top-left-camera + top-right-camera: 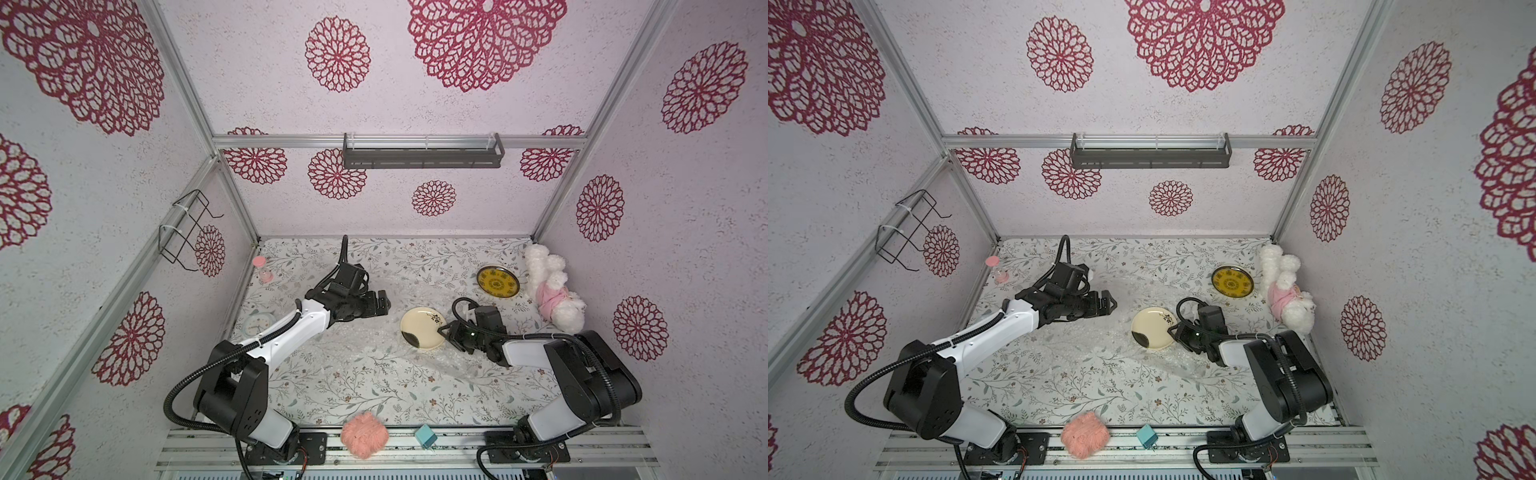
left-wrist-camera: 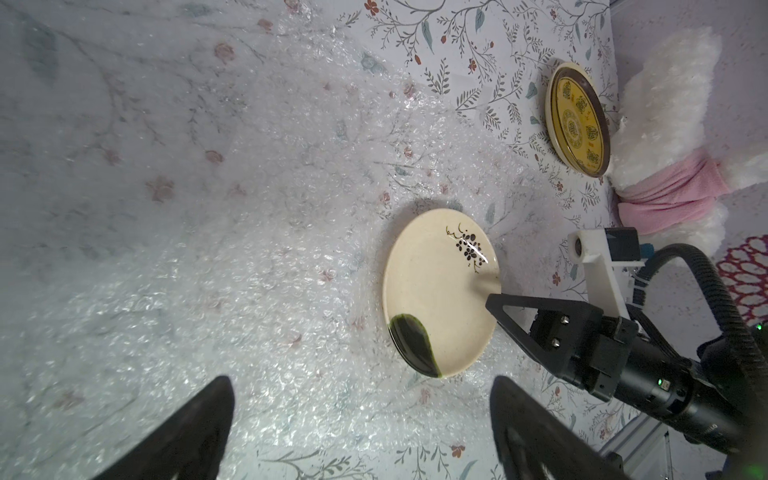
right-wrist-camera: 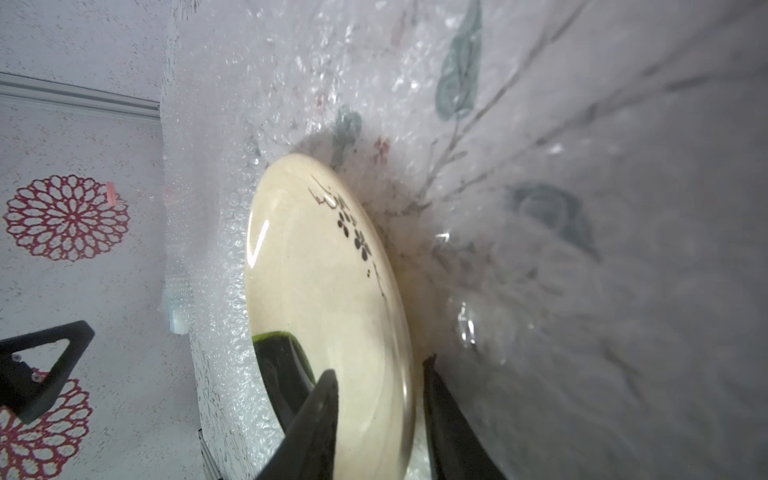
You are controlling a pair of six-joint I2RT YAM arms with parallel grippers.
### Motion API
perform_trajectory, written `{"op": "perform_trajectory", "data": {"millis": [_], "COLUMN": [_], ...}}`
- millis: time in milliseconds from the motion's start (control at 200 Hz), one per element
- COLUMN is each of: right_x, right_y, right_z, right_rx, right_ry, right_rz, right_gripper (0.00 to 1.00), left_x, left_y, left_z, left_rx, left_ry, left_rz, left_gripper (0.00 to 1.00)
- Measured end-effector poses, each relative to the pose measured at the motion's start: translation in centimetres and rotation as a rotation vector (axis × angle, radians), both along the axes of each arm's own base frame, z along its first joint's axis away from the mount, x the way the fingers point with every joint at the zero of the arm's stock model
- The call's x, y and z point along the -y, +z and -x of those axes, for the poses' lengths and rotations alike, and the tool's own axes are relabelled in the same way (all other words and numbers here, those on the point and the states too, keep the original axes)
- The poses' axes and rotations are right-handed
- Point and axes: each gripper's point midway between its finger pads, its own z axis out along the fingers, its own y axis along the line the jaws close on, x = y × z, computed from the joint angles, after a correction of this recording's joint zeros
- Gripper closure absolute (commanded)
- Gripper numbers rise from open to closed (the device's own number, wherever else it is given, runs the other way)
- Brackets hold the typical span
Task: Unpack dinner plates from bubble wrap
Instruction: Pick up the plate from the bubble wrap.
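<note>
Your right claw [image 3: 378, 368] straddles the rim of the cream plate [image 1: 422, 328] — one finger over its face, one beneath; whether it bites yet, you cannot tell. The plate lies on bubble wrap [image 2: 249, 270] spread mid-bench [image 1: 353, 399]. Your left claw [image 2: 361, 379] gapes wide and empty above the wrap.

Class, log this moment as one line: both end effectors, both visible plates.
left end effector: open over bubble wrap | right end effector: astride cream plate rim, grip unclear | yellow plate: unwrapped
</note>
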Motion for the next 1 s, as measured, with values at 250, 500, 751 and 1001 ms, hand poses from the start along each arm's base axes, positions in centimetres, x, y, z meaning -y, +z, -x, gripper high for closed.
{"op": "perform_trajectory", "data": {"millis": [250, 500, 751, 1001], "right_x": [0.3, 0.6, 0.7, 2.2], "right_y": [-0.4, 0.0, 2.5, 4.2], "right_z": [0.0, -0.1, -0.3, -0.9], "right_rx": [0.006, 0.015, 0.067, 0.09], "right_ry": [-0.03, -0.048, -0.061, -0.107], "right_rz": [-0.003, 0.002, -0.011, -0.025], "right_gripper": [0.82, 0.92, 0.96, 0.96], "left_x": [0.1, 0.0, -0.2, -0.2], "left_y": [0.1, -0.4, -0.8, -0.9], "left_z": [-0.1, 0.1, 0.3, 0.4], "left_rx": [0.005, -0.002, -0.012, -0.013], "left_ry": [0.0, 0.005, 0.005, 0.005], "left_rz": [0.003, 0.005, -0.001, -0.002], "left_gripper": [0.03, 0.03, 0.03, 0.02]}}
